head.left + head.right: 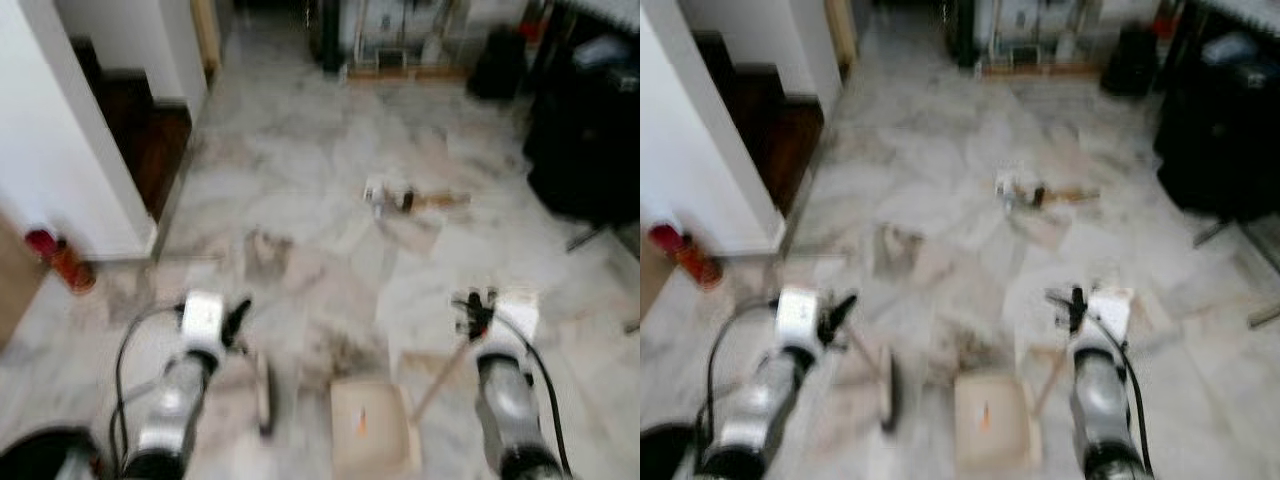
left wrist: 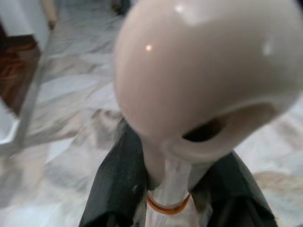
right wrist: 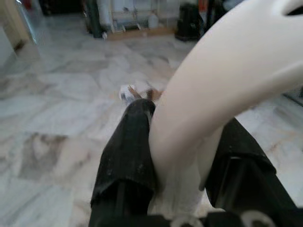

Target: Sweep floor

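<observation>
Grey-veined white marble floor [image 1: 300, 170] fills the blurred head views, bounded by a white wall [image 1: 40, 150] on the robot's left and dark furniture [image 1: 585, 130] on its right. Small mixed litter [image 1: 410, 200] lies on the marble ahead, well apart from both arms. Left gripper [image 1: 240, 318] has its black fingers [image 2: 118, 184] closed on the cream plastic brush handle [image 2: 208, 80], the dark brush head [image 1: 264, 395] hanging just below. Right gripper [image 1: 472, 310] has its fingers [image 3: 130, 156] closed on the cream handle [image 3: 222, 80] of the beige long-handled dustpan [image 1: 370, 425], which sits low between the arms.
</observation>
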`<state>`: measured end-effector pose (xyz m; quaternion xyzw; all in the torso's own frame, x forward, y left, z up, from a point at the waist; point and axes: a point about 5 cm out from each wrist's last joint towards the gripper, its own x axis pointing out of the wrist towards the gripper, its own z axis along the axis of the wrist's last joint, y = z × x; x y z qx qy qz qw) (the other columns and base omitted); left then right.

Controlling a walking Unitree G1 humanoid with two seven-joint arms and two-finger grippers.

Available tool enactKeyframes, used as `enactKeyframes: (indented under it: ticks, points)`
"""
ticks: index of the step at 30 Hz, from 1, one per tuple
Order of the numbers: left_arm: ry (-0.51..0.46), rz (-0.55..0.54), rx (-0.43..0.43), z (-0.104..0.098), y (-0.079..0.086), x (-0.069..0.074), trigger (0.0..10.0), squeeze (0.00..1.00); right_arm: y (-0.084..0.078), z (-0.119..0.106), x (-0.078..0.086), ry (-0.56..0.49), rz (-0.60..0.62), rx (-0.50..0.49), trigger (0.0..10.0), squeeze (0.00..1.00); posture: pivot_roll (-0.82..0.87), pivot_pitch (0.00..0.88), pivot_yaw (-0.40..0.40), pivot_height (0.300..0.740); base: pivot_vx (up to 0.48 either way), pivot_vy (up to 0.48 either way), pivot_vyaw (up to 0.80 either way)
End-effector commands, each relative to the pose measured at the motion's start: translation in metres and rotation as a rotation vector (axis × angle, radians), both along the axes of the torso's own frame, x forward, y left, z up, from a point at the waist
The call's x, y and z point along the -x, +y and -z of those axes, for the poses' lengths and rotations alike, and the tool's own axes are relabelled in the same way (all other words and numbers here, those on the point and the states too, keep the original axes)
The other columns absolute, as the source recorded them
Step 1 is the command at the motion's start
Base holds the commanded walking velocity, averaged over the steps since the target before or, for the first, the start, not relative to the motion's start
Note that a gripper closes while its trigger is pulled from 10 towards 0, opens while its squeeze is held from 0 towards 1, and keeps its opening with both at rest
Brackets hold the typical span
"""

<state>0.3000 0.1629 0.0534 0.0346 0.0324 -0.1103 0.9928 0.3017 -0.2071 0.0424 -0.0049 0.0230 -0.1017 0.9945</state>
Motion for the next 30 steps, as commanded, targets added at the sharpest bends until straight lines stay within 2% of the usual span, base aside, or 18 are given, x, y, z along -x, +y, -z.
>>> enactKeyframes:
  ticks: [1, 5, 10, 14, 18, 20, 30]
  points:
    - [-0.042, -0.017, -0.009, -0.007, 0.007, -0.003, 10.0, 0.0, 0.014, -0.022, -0.017, -0.094, -0.034, -0.006, 10.0, 0.0, -0.01, 0.0, -0.015, 0.74, 0.311, 0.0, 0.0]
    - [-0.054, -0.025, -0.022, -0.007, 0.009, -0.001, 10.0, 0.0, 0.021, -0.022, -0.019, -0.09, -0.065, 0.008, 10.0, 0.0, -0.01, 0.0, -0.025, 0.74, 0.315, 0.0, 0.0]
    - [-0.064, -0.061, -0.006, -0.006, 0.013, 0.002, 10.0, 0.0, 0.019, -0.019, -0.015, -0.085, -0.064, 0.002, 10.0, 0.0, -0.02, 0.0, -0.027, 0.74, 0.313, 0.0, 0.0]
    - [-0.073, -0.122, -0.008, -0.006, 0.025, 0.005, 10.0, 0.0, 0.019, -0.014, -0.01, -0.078, -0.06, 0.001, 10.0, 0.0, -0.02, 0.0, -0.024, 0.74, 0.316, 0.0, 0.0]
    - [-0.083, -0.136, -0.025, -0.006, 0.03, 0.009, 10.0, 0.0, 0.019, -0.012, -0.007, -0.077, -0.052, 0.002, 10.0, 0.0, -0.02, 0.0, -0.023, 0.74, 0.31, 0.0, 0.0]
    - [-0.085, -0.157, -0.04, -0.004, 0.038, 0.017, 10.0, 0.0, 0.017, -0.006, -0.001, -0.066, -0.043, 0.001, 10.0, 0.0, -0.02, 0.0, -0.024, 0.74, 0.309, 0.0, 0.0]
    - [-0.133, -0.16, -0.054, -0.011, 0.036, 0.033, 10.0, 0.0, 0.007, -0.001, 0.011, -0.07, -0.015, 0.012, 10.0, 0.0, -0.03, 0.0, -0.024, 0.74, 0.305, 0.0, 0.0]
